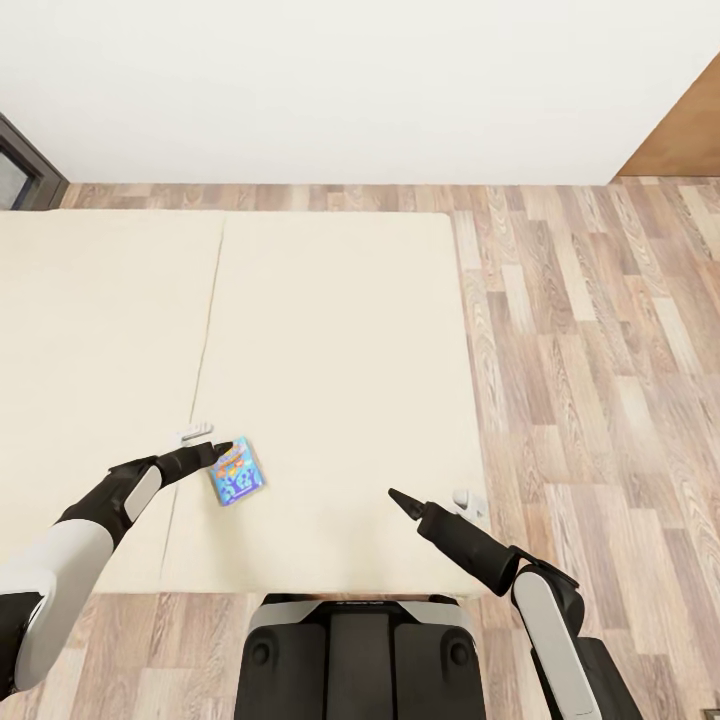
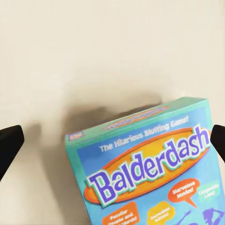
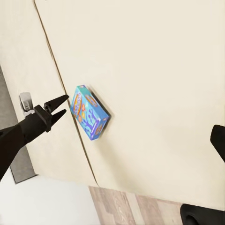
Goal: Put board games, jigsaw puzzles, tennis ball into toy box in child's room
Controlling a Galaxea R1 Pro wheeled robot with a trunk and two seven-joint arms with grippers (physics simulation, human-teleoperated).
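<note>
We see the blue game box [image 1: 237,472] lying flat on the beige bed [image 1: 330,330], in the lower left of the head view. Our left gripper [image 1: 208,452] sits just beside the box's upper-left corner, its fingers [image 2: 10,145] spread apart and grasping nothing. Our right gripper [image 1: 398,497], lower centre, hovers over the mattress well apart from the box; we cannot tell whether it is released or clenched.

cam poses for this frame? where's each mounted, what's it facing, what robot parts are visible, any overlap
Head: on the head, looking down over the bed; both arms, left gripper, right gripper, base.
Left wrist: by the left gripper, close on the blue Balderdash box; dark fingertips at the edges.
Right wrist: on the right arm, facing across the mattress; left gripper beside the box.
Shared: the box, all three.
</note>
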